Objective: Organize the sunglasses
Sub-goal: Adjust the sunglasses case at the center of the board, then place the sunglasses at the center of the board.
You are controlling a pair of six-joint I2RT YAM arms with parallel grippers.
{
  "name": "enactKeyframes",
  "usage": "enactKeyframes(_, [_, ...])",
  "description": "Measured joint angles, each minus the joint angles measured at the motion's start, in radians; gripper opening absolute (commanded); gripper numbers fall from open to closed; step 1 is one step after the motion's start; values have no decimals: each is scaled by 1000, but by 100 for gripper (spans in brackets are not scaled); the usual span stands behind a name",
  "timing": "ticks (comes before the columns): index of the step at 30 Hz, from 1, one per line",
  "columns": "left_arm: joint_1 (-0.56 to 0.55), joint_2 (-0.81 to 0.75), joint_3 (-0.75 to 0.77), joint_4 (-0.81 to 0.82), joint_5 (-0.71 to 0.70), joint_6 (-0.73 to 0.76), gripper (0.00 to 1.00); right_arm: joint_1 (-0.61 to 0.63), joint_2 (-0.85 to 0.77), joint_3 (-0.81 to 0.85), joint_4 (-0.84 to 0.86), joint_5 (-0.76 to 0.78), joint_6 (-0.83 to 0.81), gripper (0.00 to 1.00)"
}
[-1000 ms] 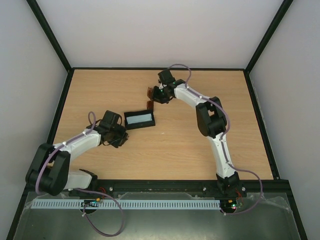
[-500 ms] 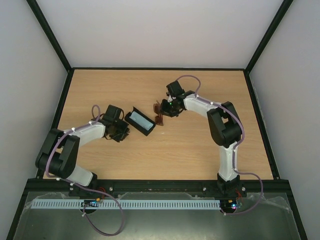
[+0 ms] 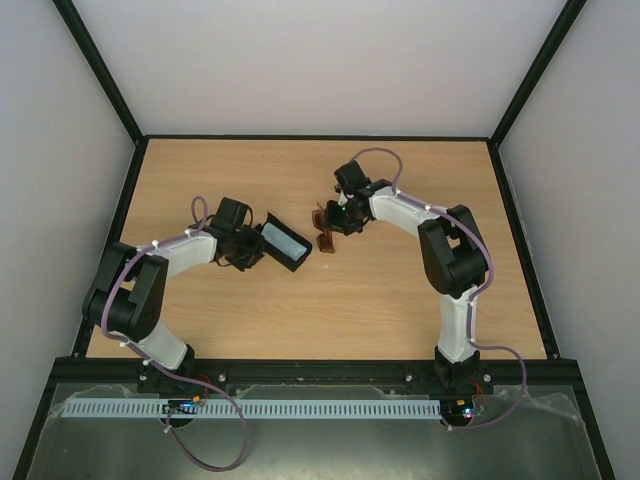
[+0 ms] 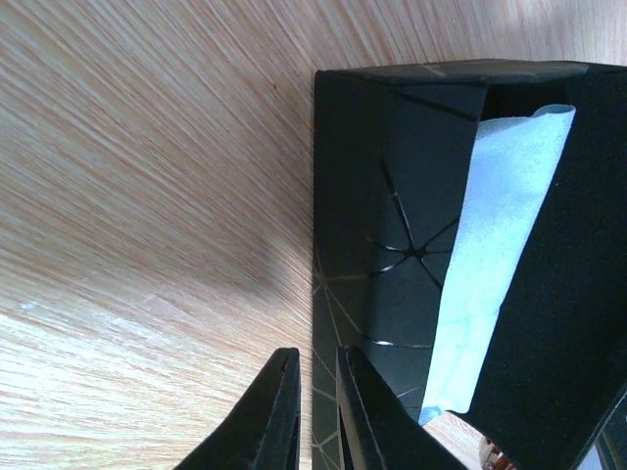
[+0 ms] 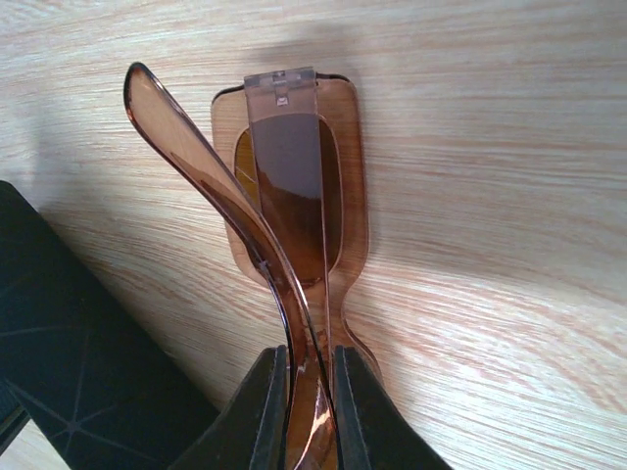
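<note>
The sunglasses point(image 5: 294, 186) are folded, with an amber-brown frame and tinted lenses. My right gripper point(image 5: 309, 352) is shut on them at the bridge and holds them just above the wood, near the table's middle in the top view point(image 3: 324, 236). The black case point(image 3: 296, 262) lies open and tilted to their left, with a light blue cloth point(image 3: 285, 240) inside. My left gripper point(image 3: 252, 245) is shut on the case's near wall point(image 4: 382, 215). The cloth point(image 4: 500, 245) lies along the case's inner fold. The case's black corner shows in the right wrist view point(image 5: 78, 372).
The wooden table point(image 3: 400, 300) has a black raised border point(image 3: 320, 137) and white walls around it. Both arm bases stand at the near edge. Bare wood lies to the right of and behind the sunglasses.
My right gripper has carried the sunglasses from the far middle towards me and to the right. My left gripper has moved right and away from me with the case, turning it to a slant.
</note>
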Motion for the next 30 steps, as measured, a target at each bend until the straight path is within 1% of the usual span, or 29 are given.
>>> enactKeyframes(4, [2, 0, 0, 10, 11, 5, 14, 0, 0, 23, -21, 17, -22, 11])
enactKeyframes(9, [4, 10, 2, 17, 22, 8, 14, 0, 6, 42, -47, 29, -43, 13])
enactKeyframes(13, [5, 15, 6, 18, 29, 11, 14, 4, 30, 67, -66, 44, -60, 19])
enactKeyframes(17, [8, 15, 8, 22, 36, 12, 14, 10, 48, 80, -87, 56, -74, 22])
enactKeyframes(24, [10, 15, 8, 24, 43, 16, 14, 18, 66, 121, -121, 72, -89, 30])
enactKeyframes(28, [10, 15, 8, 31, 44, 19, 14, 23, 95, 191, -161, 114, -104, 31])
enactKeyframes(30, [10, 15, 8, 35, 45, 19, 14, 23, 110, 228, -190, 148, -108, 27])
